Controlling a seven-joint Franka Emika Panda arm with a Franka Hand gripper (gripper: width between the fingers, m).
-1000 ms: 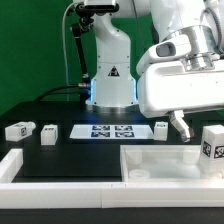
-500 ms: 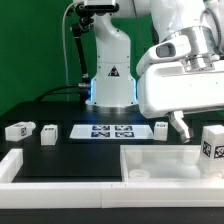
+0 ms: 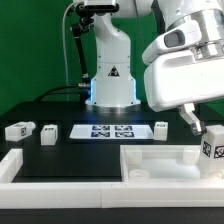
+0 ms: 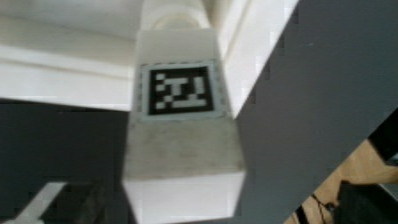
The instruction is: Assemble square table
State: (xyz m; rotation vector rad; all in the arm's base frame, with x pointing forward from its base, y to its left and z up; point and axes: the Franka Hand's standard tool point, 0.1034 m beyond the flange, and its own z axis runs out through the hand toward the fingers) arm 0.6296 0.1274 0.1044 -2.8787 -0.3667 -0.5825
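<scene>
**Jaws wide, nothing held, over the standing leg**

We take the square top (image 3: 160,160) as landmark; it lies flat, rim up, at the near edge on the exterior view's right.

- Arm: the big white wrist housing hangs above the top's far right corner.
- Gripper (image 3: 194,122): we see one dark finger (image 3: 189,119) angled down, just above and beside the upright leg (image 3: 211,141). Fingers released, spread fully, gripping nothing. No contact that we can confirm.
- Wall piece (image 3: 40,166): long white, left of the top along the near edge.
- Marker board (image 3: 112,130): flat, behind the top, toward the arm base.
- Upright leg: stands at the top's right end, tag facing the camera. The wrist view shows it close up (image 4: 178,110), tag visible.
- Other legs: one lies just behind the top by the board (image 3: 160,127); two more lie well left of it (image 3: 47,134) (image 3: 18,130).
</scene>
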